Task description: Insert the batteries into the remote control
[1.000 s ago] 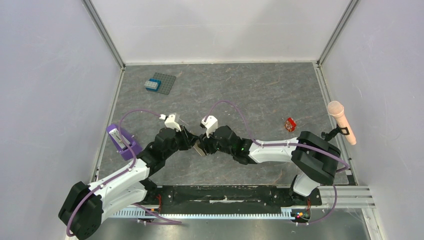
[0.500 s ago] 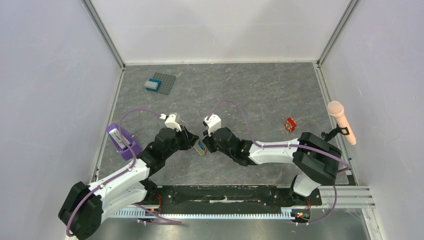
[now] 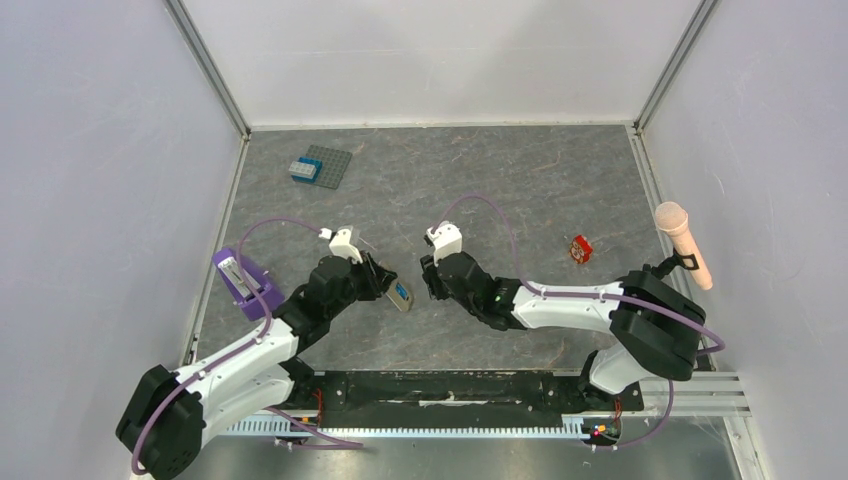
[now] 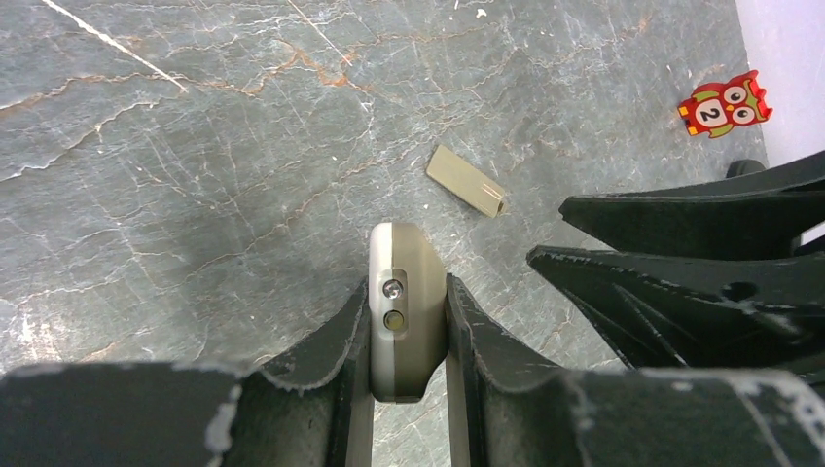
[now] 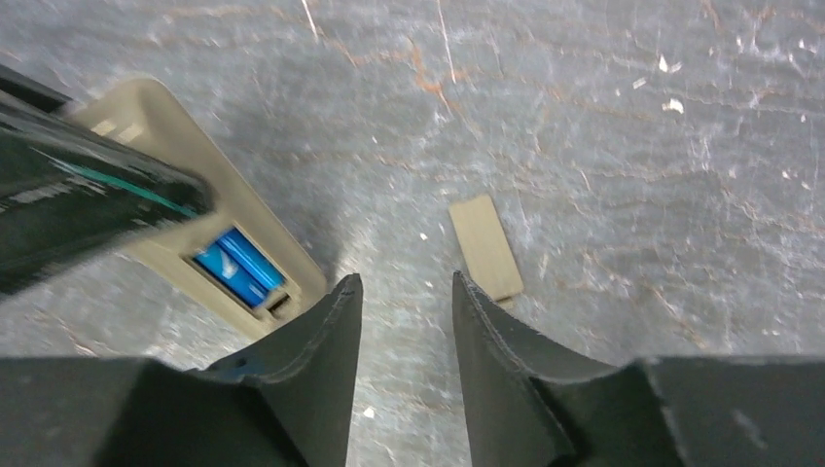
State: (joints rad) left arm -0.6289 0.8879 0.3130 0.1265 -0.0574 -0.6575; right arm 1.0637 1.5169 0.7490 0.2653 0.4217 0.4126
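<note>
While left tool (image 4: 409,302) pinches remote control (image 4: 401,255), right tool (image 5: 404,292) spread, empty, batteries (image 5: 238,268) inside.

Light falls soft and even from above the slim beige plastic remote control (image 3: 400,296) in the overhead view; the grey veined stone-look tabletop (image 3: 530,180) around it carries only faint shadows and no glare; that view is sharp throughout; in the left wrist view the remote control is crisp, with a soft dark shadow on the tabletop to its left; the right wrist view is blurred; there the blue cylindrical batteries (image 5: 238,268) inside the remote control and the flat tan rectangular cover (image 5: 484,245) to its right look smeared.
</note>
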